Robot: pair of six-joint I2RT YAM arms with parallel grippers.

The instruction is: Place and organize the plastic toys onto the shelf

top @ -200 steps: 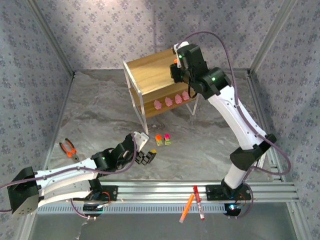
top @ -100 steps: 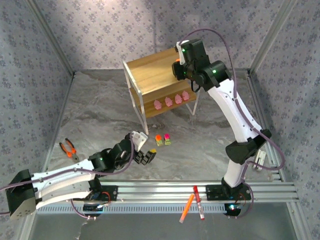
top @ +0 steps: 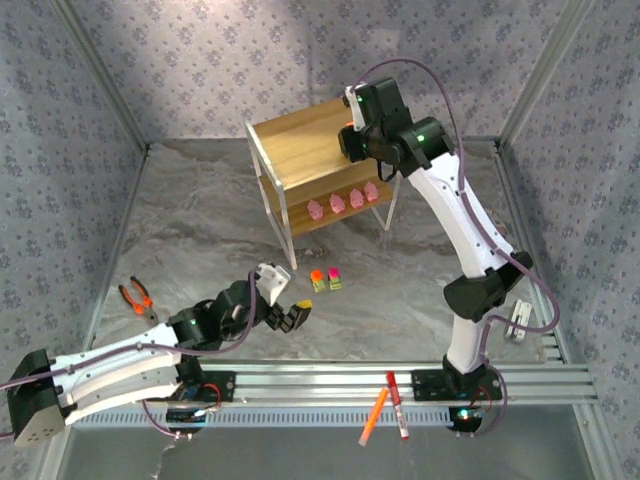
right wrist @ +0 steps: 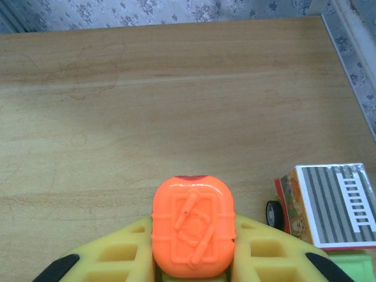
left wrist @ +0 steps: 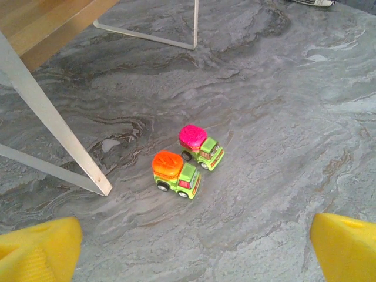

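At the far left of the table the pliers [top: 137,297] lie well apart from everything else. My left gripper [top: 292,313] hangs low over the grey marbled table [top: 180,230], jaws standing wide with nothing between them. On the left wrist camera its yellow fingertips [left wrist: 38,249] sit in the two bottom corners. Just ahead of it an orange-top truck [left wrist: 176,173] and a pink-top truck [left wrist: 201,147] stand side by side, nearly touching, near the shelf's white front leg. The shelf [top: 300,150] stands further back in the middle, and four pink pigs [top: 338,203] line its lower board in a row. Over the right end of the top board my right gripper [top: 352,137] is clamped on the gripped truck [right wrist: 194,235], another orange-topped one, with yellow pads against both its sides. From the wrist angle I can't quite tell whether its wheels touch the wood. Just to its right a grey-top truck [right wrist: 329,205] rests on the same board, near the edge. Two marker pens [top: 397,403] lie on the rail at the near edge, beside the right arm's base.
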